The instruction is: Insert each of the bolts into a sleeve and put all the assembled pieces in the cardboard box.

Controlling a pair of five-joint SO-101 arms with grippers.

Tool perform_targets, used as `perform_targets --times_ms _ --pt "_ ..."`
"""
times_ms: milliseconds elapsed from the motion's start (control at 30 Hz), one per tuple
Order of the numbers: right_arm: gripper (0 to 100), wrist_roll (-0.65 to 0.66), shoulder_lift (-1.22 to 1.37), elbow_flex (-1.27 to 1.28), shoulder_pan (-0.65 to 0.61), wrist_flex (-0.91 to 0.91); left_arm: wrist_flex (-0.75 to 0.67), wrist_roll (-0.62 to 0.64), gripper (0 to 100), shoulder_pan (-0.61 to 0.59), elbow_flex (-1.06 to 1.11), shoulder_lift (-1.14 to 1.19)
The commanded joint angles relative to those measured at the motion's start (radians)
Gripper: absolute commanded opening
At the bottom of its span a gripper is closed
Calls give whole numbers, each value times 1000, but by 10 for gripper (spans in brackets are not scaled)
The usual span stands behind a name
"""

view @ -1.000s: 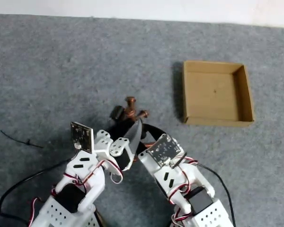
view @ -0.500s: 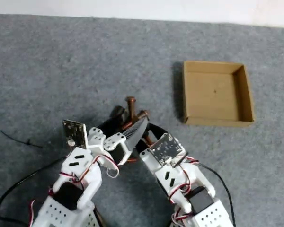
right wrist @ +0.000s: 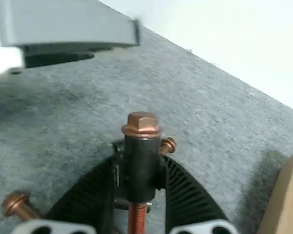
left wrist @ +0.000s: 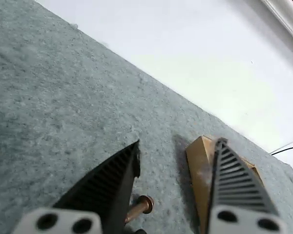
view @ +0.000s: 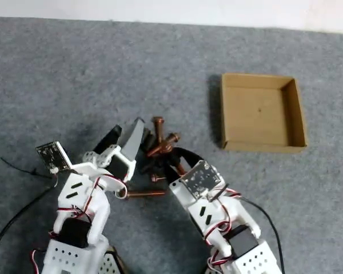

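In the right wrist view my right gripper (right wrist: 136, 195) is shut on a black sleeve (right wrist: 139, 158) with a copper bolt (right wrist: 141, 125) through it, head pointing away from the wrist. From above, that gripper (view: 170, 157) sits in the middle of the felt among loose copper bolts (view: 162, 146). My left gripper (view: 128, 125) hangs open just left of it, nothing between its fingers. The left wrist view shows its black fingers (left wrist: 112, 178) spread over one bolt (left wrist: 139, 207). The cardboard box (view: 262, 111) stands empty to the right.
More bolts lie between the grippers and beside the held piece (right wrist: 168, 145) (right wrist: 13, 204). A black cable tie (view: 26, 170) lies at the far left. Grey felt covers the table, with open room at the back and left.
My left gripper has swung left, away from the right gripper and the bolts, and now stands open. The right arm has kept its place with the sleeve and bolt.
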Motion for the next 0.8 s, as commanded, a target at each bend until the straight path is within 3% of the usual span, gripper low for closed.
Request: perform_targets --times_ms 0,100,267,433,633,767 --pt "5 2 -22 -24 50 -45 -2 -12 127 -13 -41 -12" --pt "5 -2 -22 -31 96 -47 -3 -94 0 -13 -39 -12" --pt "5 -161 -22 -25 236 -136 -2 -187 11 -33 -39 -10" --pt "5 -167 -21 -30 309 -140 11 -439 6 -64 -47 -10" --pt "5 -167 -19 -36 344 -142 232 -700 6 -65 -116 -10" --pt "5 -167 70 -81 369 -143 261 -750 6 -64 -120 -10"
